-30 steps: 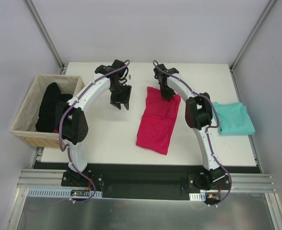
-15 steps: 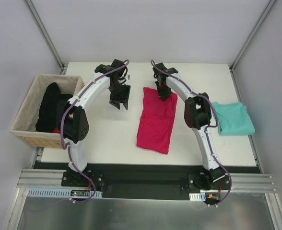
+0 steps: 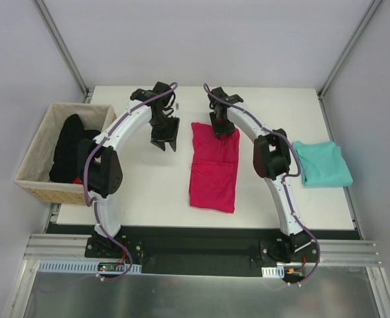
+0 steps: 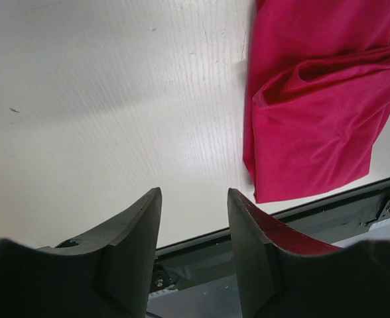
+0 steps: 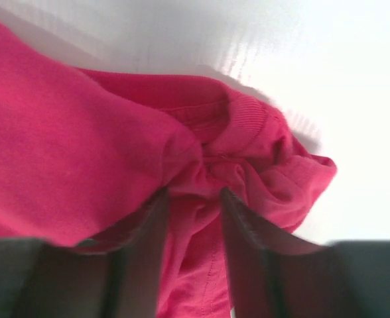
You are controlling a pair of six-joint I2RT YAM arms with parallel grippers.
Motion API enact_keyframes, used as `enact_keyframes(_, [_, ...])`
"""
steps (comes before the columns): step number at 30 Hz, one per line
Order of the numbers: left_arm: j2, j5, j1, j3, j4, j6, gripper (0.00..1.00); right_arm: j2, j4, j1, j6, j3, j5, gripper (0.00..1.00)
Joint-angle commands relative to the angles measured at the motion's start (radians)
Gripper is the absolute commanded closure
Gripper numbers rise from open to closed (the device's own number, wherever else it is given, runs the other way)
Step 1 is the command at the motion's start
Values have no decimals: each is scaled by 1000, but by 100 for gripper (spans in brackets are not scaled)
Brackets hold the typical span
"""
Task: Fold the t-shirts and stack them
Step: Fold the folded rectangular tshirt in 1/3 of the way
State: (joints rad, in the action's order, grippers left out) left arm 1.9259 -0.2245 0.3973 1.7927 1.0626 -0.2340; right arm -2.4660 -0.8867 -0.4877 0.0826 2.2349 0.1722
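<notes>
My main worry is the collar end of the pink t-shirt. In the right wrist view a bunched ridge of its cloth sits between the 2 fingers of the right gripper. If that arm lifts away with fabric caught on a pad, I expect the top layer to drag up and the fold to open. A sideways pull would skew the bundle, which already looks slightly off square. The second risk is the stacking step. The teal t-shirt lies folded at 3 o'clock, well apart from the pink one. Carrying either across by 1 pinch point could let it unroll.

The right gripper is at the pink shirt's 12 o'clock edge, low on the cloth. Its jaws stand partly apart with the ridge between them and cloth against both inner faces. I cannot tell whether it is clamping that fold or has let it go.

The left gripper hovers over bare table at about 10 o'clock from the pink shirt, jaws parted, holding and touching nothing. The pink shirt lies mid-table. The basket sits off at 9 o'clock with dark clothes inside.
</notes>
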Motion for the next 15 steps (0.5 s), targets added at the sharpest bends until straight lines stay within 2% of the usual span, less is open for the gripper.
enact_keyframes(1, [-15, 5, -11, 27, 33, 10, 55, 59, -29, 14, 19, 16, 113, 52])
enact_keyframes(4, [-21, -7, -11, 20, 31, 1, 55, 145, -28, 26, 32, -20, 182, 46])
enact_keyframes(12, [-39, -81, -11, -13, -1, -25, 52, 369, -31, 29, -41, -155, 240, 48])
enact_keyframes(13, [-51, -97, -11, -30, -16, -27, 50, 419, -26, 28, -58, -181, 239, 48])
enact_keyframes(14, [-57, -155, -11, -38, -26, -33, 42, 450, -27, 24, -76, -246, 245, 48])
enact_keyframes(15, [-73, -197, -14, -48, -38, -42, 41, 478, -26, 18, -122, -280, 245, 48])
